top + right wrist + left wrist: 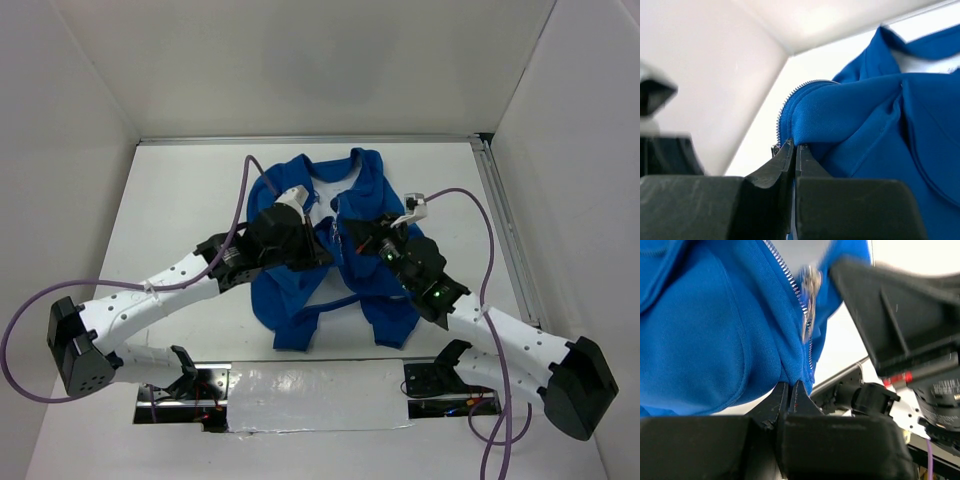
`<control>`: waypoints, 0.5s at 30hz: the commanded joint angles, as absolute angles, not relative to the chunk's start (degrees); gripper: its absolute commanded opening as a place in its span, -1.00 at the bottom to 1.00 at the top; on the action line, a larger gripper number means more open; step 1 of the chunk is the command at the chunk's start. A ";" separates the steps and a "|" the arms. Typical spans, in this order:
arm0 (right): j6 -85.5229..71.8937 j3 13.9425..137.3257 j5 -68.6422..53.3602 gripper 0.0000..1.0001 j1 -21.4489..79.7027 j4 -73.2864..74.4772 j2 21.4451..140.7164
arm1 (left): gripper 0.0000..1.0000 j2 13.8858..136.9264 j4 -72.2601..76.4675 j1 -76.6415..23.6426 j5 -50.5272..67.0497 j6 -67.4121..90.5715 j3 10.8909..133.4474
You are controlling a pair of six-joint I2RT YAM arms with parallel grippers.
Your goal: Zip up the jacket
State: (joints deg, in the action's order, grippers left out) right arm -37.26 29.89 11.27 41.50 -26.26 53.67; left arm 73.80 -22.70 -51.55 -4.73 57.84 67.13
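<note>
The royal-blue jacket (300, 300) lies in the middle of the white table, collar at the far side, white lining showing at the neck. Both grippers meet over its front opening. My left gripper (325, 250) is shut on the blue fabric edge beside the silver zipper teeth (790, 275); in the left wrist view its tips (790, 385) pinch the jacket (700, 330) just below the zipper, with a silver pull (810, 285) hanging further up. My right gripper (352, 238) is shut on the other front edge (794, 146), where the jacket (880, 125) folds over its zipper teeth (785, 105).
White walls enclose the table on three sides. A metal rail (500, 220) runs along the table's right edge. Purple cables (245, 190) arc over the arms from both wrists. The right arm's black body (900, 315) sits close beside my left gripper. A taped strip (310, 395) lies between the bases.
</note>
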 commanded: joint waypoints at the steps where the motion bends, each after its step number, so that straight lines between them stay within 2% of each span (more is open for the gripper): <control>1: -40.34 31.02 18.46 -1.00 42.10 -38.31 54.84 | -1.00 74.35 -22.94 -53.61 -5.80 59.33 71.71; 10: -39.11 27.69 9.77 -1.00 40.17 -45.79 50.37 | -1.00 71.99 -25.05 -54.14 -7.29 58.80 71.19; 15: -38.76 27.16 4.85 -1.00 38.58 -38.70 43.08 | -1.00 68.30 -26.36 -54.05 -9.92 59.32 68.91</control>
